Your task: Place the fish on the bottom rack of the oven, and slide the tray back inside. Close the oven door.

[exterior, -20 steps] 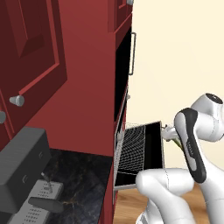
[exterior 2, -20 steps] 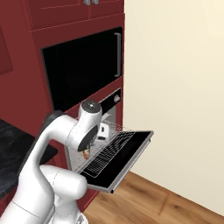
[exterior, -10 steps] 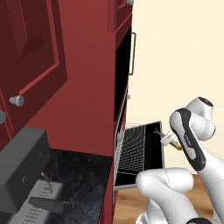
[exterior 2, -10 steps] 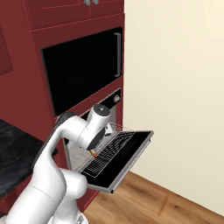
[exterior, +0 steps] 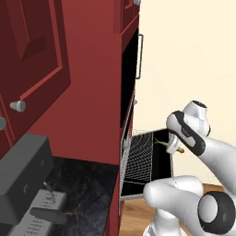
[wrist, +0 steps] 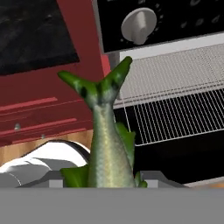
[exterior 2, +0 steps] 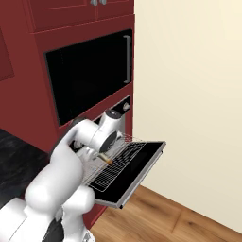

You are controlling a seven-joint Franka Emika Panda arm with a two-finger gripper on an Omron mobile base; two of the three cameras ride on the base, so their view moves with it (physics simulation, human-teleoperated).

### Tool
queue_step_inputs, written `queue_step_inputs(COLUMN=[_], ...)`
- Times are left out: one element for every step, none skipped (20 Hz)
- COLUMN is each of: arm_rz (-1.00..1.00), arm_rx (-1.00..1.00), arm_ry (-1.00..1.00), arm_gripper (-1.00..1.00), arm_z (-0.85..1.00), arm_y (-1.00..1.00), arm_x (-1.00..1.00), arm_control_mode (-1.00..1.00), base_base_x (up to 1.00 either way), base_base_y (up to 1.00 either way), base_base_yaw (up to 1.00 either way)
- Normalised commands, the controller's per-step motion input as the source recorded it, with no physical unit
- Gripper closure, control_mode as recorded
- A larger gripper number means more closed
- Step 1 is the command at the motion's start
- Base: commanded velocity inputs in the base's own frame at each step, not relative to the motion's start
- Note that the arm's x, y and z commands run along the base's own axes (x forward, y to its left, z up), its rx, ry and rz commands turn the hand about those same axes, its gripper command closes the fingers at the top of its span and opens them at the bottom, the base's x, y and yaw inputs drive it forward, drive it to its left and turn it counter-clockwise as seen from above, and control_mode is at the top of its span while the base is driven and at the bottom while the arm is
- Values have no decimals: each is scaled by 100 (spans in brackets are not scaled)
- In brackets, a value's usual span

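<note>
So the oven (exterior 2: 90, 80) is wide open, the oven door (exterior 2: 142, 168) dropped flat, which gives the arm plenty of room from above. The bottom rack (exterior 2: 116, 163) is pulled out over the door, front edge well clear of the cavity, so it's an easy landing spot. Jaws are clamped on the fish (wrist: 107, 140), tail pointing out, hanging well above the rack.
</note>
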Motion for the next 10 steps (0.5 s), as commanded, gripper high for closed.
queue_step_inputs(arm_rz=[26, 20, 16, 12, 6, 1, 0, 0, 0, 0], arm_rx=[-6, -5, -3, -2, 0, 0, 0, 0, 0, 0], arm_ry=[-6, -9, -12, -12, -9, -9, -11, -11, -11, -10], arm_gripper=[100, 100, 100, 100, 100, 100, 100, 100, 100, 100], arm_z=[-34, -34, -34, -34, -29, -26, -24, -22, -22, -23], arm_y=[0, 0, 0, 0, 0, 0, 0, 0, 0, 0], arm_x=[36, 31, 26, 22, 11, 0, 0, 0, 0, 0], arm_control_mode=[-100, -100, -100, -100, -100, -100, -100, -100, -100, -100], base_base_x=[0, 0, 0, 0, 0, 0, 0, 0, 0, 0], base_base_y=[0, 0, 0, 0, 0, 0, 0, 0, 0, 0], base_base_yaw=[0, 0, 0, 0, 0, 0, 0, 0, 0, 0])
